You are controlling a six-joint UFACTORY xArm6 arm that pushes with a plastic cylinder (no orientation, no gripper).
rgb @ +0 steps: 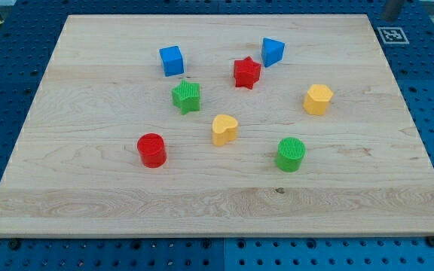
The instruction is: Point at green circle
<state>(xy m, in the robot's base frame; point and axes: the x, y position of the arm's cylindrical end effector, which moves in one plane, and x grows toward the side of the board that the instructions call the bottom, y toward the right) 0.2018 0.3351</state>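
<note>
The green circle (290,153) is a short green cylinder standing on the wooden board (89,211), right of the board's middle and towards the view's bottom. A yellow heart (224,129) lies to its left and a yellow hexagon (318,99) above it to the right. A short grey piece (392,7) shows at the view's top right edge, beyond the board's corner and far from the green circle. I cannot tell whether it is my tip.
A blue cube (171,60), a red star (246,72) and a blue wedge-shaped block (272,51) lie near the view's top. A green star (187,96) sits left of centre and a red circle (151,150) lower left. A black-and-white marker (392,34) lies off the board's top right corner.
</note>
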